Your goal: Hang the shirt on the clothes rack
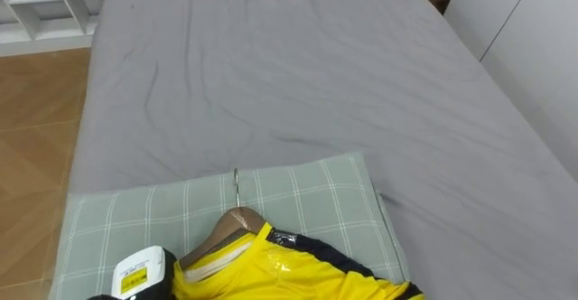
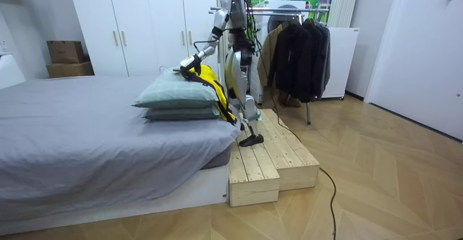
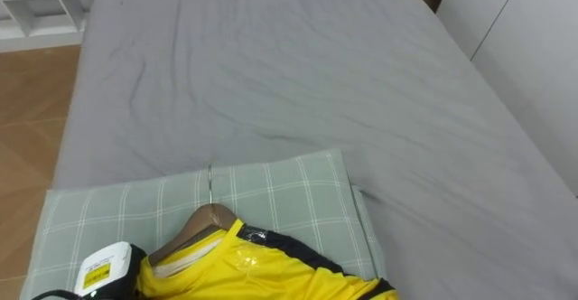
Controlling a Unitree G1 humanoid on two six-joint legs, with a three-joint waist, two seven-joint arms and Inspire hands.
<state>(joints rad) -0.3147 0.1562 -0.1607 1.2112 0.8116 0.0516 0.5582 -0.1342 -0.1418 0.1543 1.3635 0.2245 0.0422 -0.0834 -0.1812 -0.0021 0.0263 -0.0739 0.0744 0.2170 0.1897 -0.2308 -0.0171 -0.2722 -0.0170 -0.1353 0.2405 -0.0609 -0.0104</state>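
Yellow shirt [image 1: 280, 277] with dark trim along the shoulder lies at the bottom edge of the eye views, its neck threaded on a wooden hanger [image 1: 226, 229]. Just to its left sits the back of the left hand [image 1: 137, 277], low over the near corner of the pillow and close against the hanger's left shoulder. Whether this hand is gripping the shirt or the hanger cannot be told.

A thin metal hook [image 1: 237, 187] rises from the hanger's middle and lies flat on the pale green checked pillow [image 1: 135, 211], pointing up the bed. This pillow rests on a second one [image 2: 181, 113], both at the end of the bed [image 1: 289, 74], whose grey sheet is wrinkled and bare beyond them. In the room view the shirt's body drapes off the pillows' end and hangs down the side toward the robot.

White shelves [image 1: 45, 6] stand past the bed's far left corner, above the wooden floor [image 1: 36, 119].

In the room view the robot stands upright on a low wooden platform [image 2: 271, 160] against the bed's end, facing the pillows. Its left arm is bent at the elbow and reaches forward and down to the top pillow. Behind it a rack of dark coats [image 2: 300, 48] stands, with white wardrobes [image 2: 145, 23] and cardboard boxes [image 2: 66, 58] along the far wall.
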